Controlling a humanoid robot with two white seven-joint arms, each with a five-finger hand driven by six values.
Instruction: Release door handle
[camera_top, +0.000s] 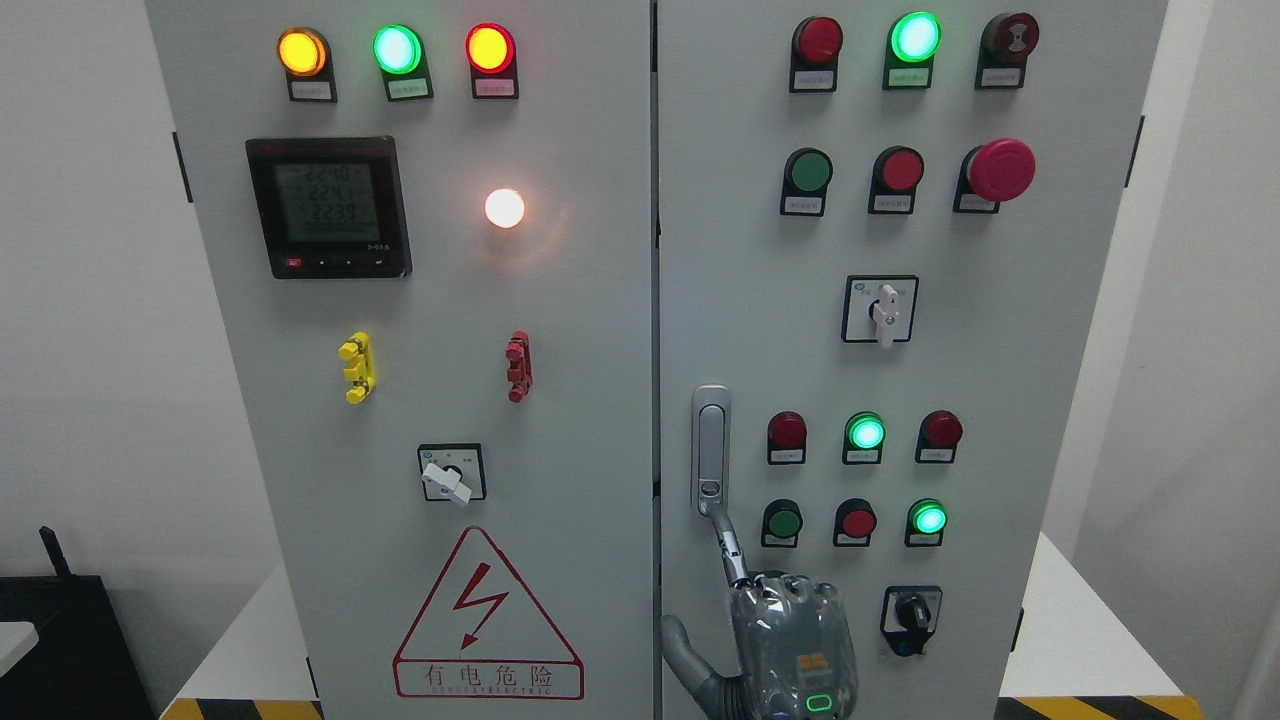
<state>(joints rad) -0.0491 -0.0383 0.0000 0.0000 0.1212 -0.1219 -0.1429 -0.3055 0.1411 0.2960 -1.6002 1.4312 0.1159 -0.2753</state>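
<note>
Silver handle (711, 450) stands upright on the right door (1000, 350), near its left edge, below mid-height: a slim metal bar in a rounded housing with a round lock at its lower end. Right hand (775, 625) sits just below it, one finger (728, 540) stretched up, tip touching the handle's base; the hand grips nothing.

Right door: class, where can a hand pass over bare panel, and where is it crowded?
Bare: the panel above the door handle, left of the rotary switch. Crowded: the indicator lamps right of the handle, just above the right hand.
</note>
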